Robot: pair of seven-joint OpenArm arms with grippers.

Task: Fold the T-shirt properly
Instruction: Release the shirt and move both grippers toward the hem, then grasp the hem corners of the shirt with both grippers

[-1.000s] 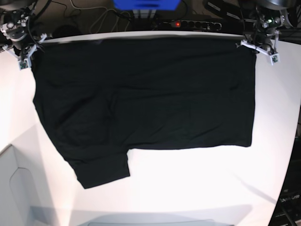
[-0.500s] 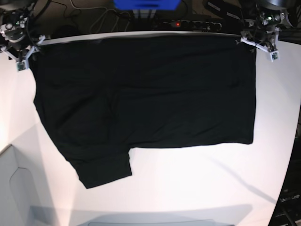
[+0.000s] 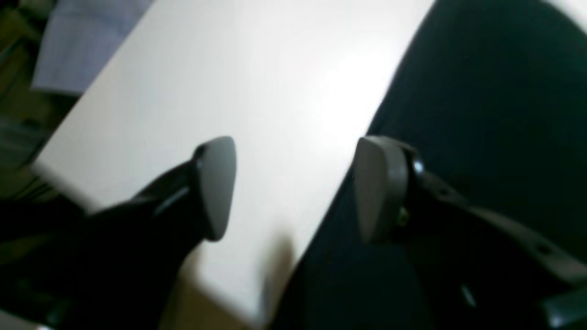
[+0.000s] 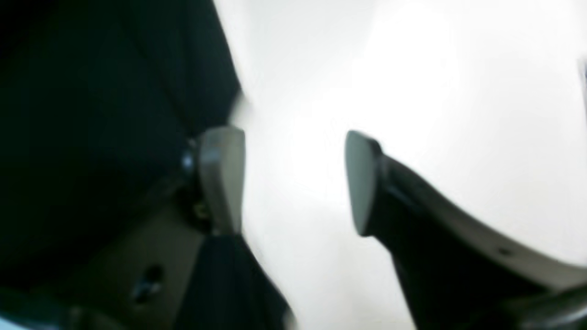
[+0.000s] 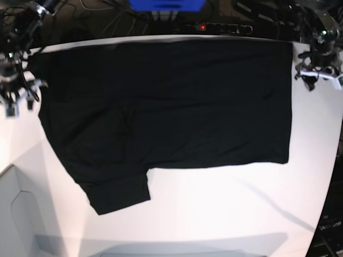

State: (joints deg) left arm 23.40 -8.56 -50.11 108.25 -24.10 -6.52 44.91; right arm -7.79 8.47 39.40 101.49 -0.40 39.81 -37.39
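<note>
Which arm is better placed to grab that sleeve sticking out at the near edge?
Probably right. The right pincer hangs open on the sleeve side of the T-shirt; the left pincer, also open, sits at the opposite far corner, across the whole shirt.

You won't find any readable text, label, brand, number or sign in these views.

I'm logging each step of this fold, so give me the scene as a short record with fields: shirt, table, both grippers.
shirt: black T-shirt lying flat, one sleeve sticking out at the near left of the base view
table: white table, bare in front of the shirt
left gripper: left gripper open, empty, at the shirt's edge
right gripper: right gripper open, empty, at the opposite edge
print: not visible
</note>
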